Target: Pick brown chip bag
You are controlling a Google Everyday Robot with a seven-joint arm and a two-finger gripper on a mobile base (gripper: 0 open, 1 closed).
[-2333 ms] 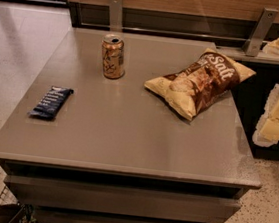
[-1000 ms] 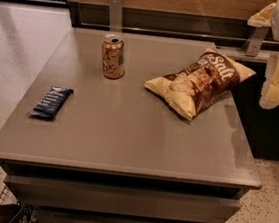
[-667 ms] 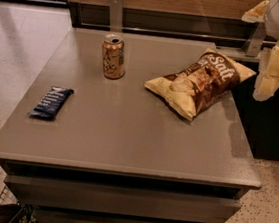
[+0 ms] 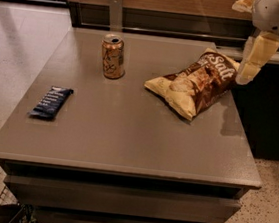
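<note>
We saw a grey surface (image 4: pixel 126 142) w/ the brown chip bag (image 4: pixel 193 84) at its right rear. The gripper (image 4: pixel 249 65) hung just beside it; jaws wide open. Pale floor (image 4: pixel 19 59) lay to the left.

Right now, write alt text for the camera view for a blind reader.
A brown chip bag lies on the right side of a grey table, with the robot's gripper hanging beside the bag's far right corner. A gold can stands upright further left, and a dark blue wrapper lies flat near the left edge.
</note>
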